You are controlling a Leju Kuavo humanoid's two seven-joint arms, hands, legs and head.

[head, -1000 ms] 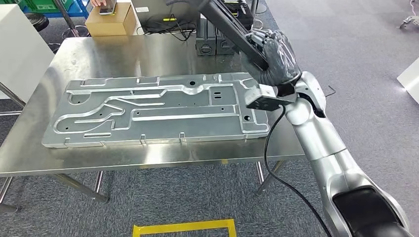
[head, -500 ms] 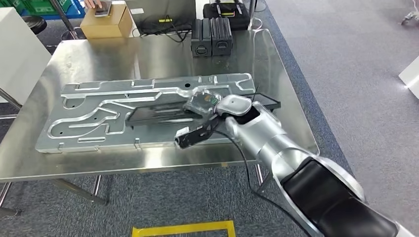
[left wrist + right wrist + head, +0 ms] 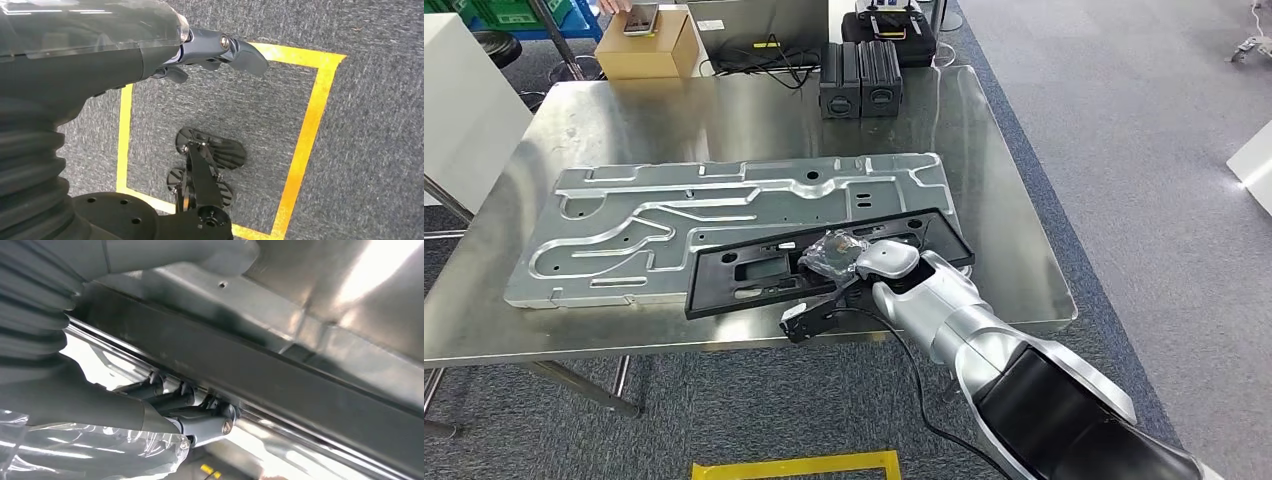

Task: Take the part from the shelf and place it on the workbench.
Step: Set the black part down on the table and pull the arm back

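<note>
Now the black part [image 3: 824, 262], a long flat plastic frame with rectangular cut-outs, lies across the near right portion of the steel counter [image 3: 1014, 230]. Its far end rests on top of the large grey stamped metal panel [image 3: 724, 215] that covers the middle of the counter, while its near long side runs towards the counter's front edge. The right hand [image 3: 839, 255], wrapped in clear film, grips the part around the middle of its length; in the right wrist view the dark fingers [image 3: 200, 412] curl under the rim of the frame, with the thumb above it, so the hand is clamped on the part and not spread. The left hand [image 3: 210, 50] hangs over the carpet and yellow floor tape [image 3: 305, 135], fingers open, holding nothing.

As a judgement, the part looks light and fairly stiff, though long and thin enough to flex or droop at the ends when lifted from one spot. A hold near the middle, as here, balances it best. Its smooth plastic rim against the film-covered fingers may be slippery, so it could skid during release. Because it lies partly on the ribbed panel and partly off it, it may rock or slide once let go. The thin bars around the cut-outs seem the weakest places to squeeze; the solid outer rim is the safer place to take hold.

Two black boxes [image 3: 862, 78] stand at the counter's far edge, well apart from the part.
</note>
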